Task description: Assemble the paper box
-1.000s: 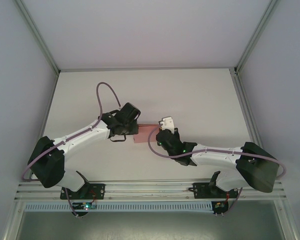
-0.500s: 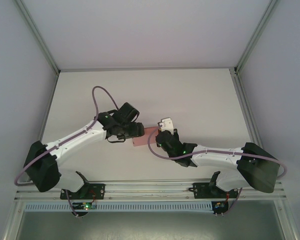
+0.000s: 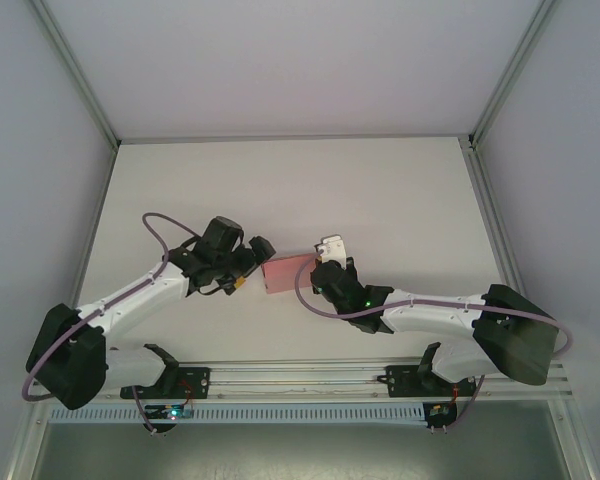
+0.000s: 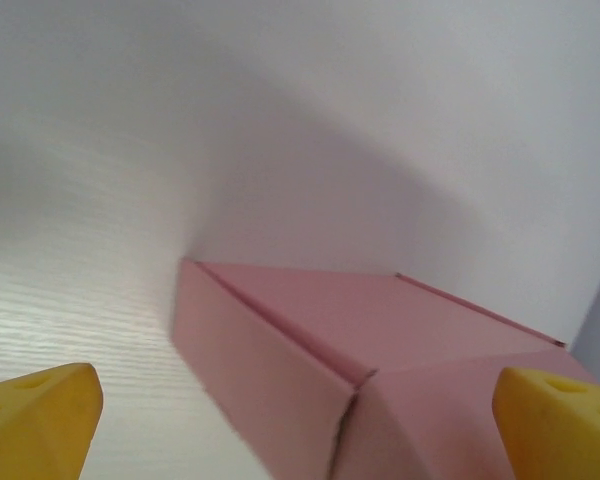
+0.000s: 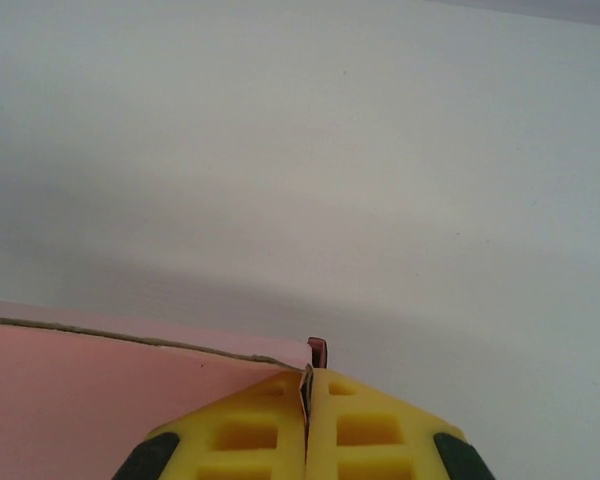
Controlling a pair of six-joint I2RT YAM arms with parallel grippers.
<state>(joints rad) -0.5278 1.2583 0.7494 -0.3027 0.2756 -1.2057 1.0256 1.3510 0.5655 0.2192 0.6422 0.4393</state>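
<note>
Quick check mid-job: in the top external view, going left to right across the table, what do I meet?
left gripper, jaws open, short of the box → paper box, folded, held above the table → right gripper, shut on the box's right edge
</note>
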